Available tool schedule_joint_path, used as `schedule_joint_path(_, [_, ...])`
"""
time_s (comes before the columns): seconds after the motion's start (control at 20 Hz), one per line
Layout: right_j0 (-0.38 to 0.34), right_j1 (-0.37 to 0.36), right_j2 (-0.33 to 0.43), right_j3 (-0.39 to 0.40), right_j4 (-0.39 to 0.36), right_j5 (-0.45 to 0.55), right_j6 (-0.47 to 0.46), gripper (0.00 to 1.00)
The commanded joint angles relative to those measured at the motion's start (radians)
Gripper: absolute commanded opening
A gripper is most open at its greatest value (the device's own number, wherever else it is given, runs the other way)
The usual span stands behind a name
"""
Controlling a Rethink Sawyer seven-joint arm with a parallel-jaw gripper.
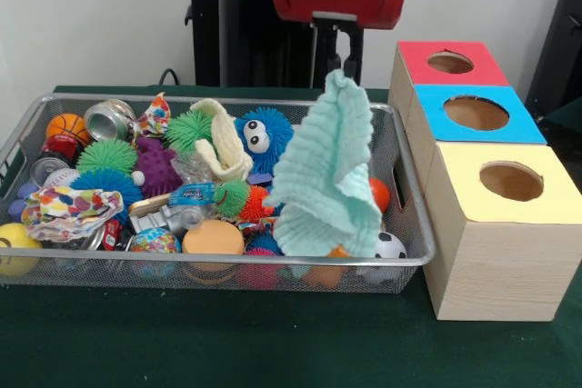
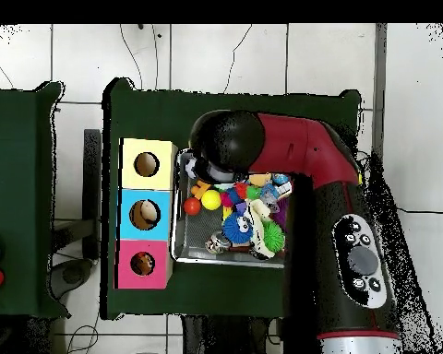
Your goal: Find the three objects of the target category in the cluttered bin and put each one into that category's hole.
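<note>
While hanging over the bin [image 1: 411, 190], pinching the mint-green cloth [image 1: 326, 179] by its top corner in the gripper [image 1: 338, 65], draping down beside the yellow-faced box's hole [image 1: 511, 181].

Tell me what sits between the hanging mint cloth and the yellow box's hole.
In the front view, only the bin's mesh end wall and rim separate the mint cloth from the yellow box's hole; an orange ball peeks beside the cloth.

Green table [image 1: 273, 343] under bin [image 1: 218, 270], three boxes [image 1: 496, 252].
</note>
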Motion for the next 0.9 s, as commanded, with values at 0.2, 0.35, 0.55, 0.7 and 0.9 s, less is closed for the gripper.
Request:
schedule_joint_path(0.2, [0.000, 0.044, 0.113, 0.056, -0.075, -0.063, -0.188, 0.00])
schedule_joint_path(0.35, [-0.008, 0.052, 0.125, 0.060, -0.086, -0.083, -0.195, 0.00])
schedule_joint_path(0.55, [-0.018, 0.052, 0.134, 0.073, -0.087, -0.095, -0.190, 0.00])
schedule_joint_path(0.7, [-0.018, 0.049, 0.134, 0.080, -0.090, -0.103, -0.182, 0.00])
schedule_joint_path(0.9, [-0.015, 0.045, 0.134, 0.086, -0.092, -0.109, -0.168, 0.00])
